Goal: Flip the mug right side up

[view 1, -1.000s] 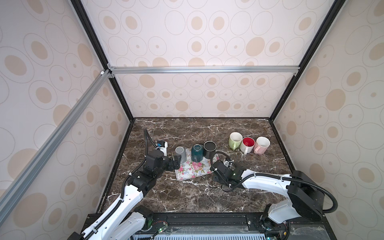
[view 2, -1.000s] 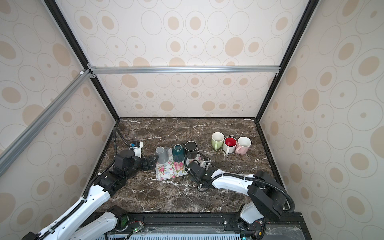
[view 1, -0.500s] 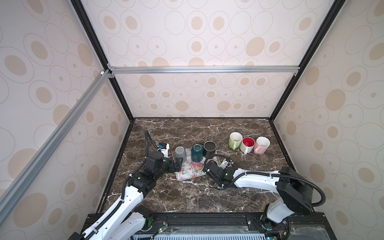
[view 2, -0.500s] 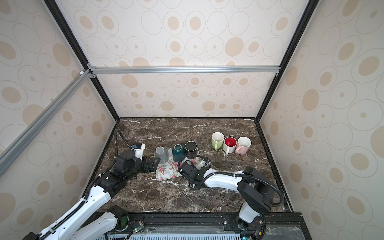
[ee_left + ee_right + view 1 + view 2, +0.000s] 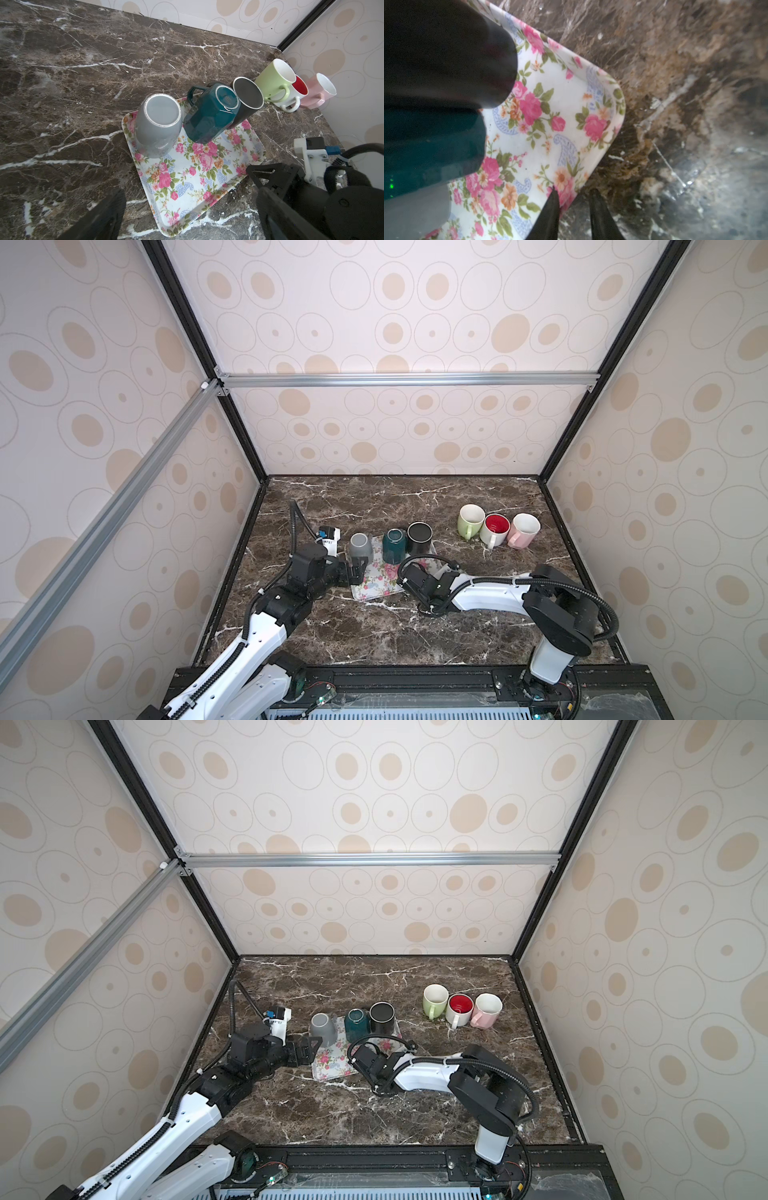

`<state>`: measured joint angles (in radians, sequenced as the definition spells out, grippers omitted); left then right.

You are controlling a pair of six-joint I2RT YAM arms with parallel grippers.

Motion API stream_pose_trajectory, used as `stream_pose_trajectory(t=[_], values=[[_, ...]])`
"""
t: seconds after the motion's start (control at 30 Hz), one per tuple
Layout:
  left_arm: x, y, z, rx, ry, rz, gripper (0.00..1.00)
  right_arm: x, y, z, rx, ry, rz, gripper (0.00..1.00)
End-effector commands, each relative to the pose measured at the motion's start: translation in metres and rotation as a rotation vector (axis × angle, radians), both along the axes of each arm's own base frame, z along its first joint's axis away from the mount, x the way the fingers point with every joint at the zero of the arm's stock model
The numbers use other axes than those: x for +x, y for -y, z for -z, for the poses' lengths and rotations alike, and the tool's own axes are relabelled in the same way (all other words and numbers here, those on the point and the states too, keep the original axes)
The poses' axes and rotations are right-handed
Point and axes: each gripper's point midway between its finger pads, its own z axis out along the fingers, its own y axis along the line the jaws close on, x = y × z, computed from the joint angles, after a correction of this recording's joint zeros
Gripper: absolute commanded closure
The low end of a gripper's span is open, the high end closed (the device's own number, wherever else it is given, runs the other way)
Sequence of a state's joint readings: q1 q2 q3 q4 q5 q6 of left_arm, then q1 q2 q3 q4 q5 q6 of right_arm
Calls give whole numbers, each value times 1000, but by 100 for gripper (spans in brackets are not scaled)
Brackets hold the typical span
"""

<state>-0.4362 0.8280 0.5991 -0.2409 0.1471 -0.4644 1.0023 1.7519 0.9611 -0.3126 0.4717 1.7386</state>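
Three mugs stand on a floral tray (image 5: 376, 587) (image 5: 199, 166). A grey mug (image 5: 360, 545) (image 5: 160, 122) and a teal mug (image 5: 393, 545) (image 5: 209, 116) stand bottom up. The black mug (image 5: 419, 536) (image 5: 247, 99) shows a flat dark face ringed in white. My left gripper (image 5: 357, 568) (image 5: 190, 192) is wide open just in front of the grey mug and holds nothing. My right gripper (image 5: 402, 580) (image 5: 574, 189) sits low at the tray's front right rim, one finger over the tray (image 5: 560, 99) and one outside. A narrow gap still shows beside the rim.
A green mug (image 5: 471, 519), a white mug with a red inside (image 5: 495, 527) and a pink mug (image 5: 524, 529) stand upright in a row at the back right. Patterned walls close in the marble table (image 5: 374, 639) on three sides.
My right gripper has slid left along the table to the tray's front rim and its jaws have narrowed around it. The left gripper has stayed wide open, hardly moving.
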Motion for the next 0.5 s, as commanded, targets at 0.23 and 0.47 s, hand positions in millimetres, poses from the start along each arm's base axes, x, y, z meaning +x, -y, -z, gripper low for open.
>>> stream_pose_trajectory(t=[0.23,0.47], values=[[0,0,-8,1,34,13,2,2,18,-13,-245,-48,-54,85],[1,-1,-7,5,34,8,1,10,17,-6,-198,-83,-115,78]])
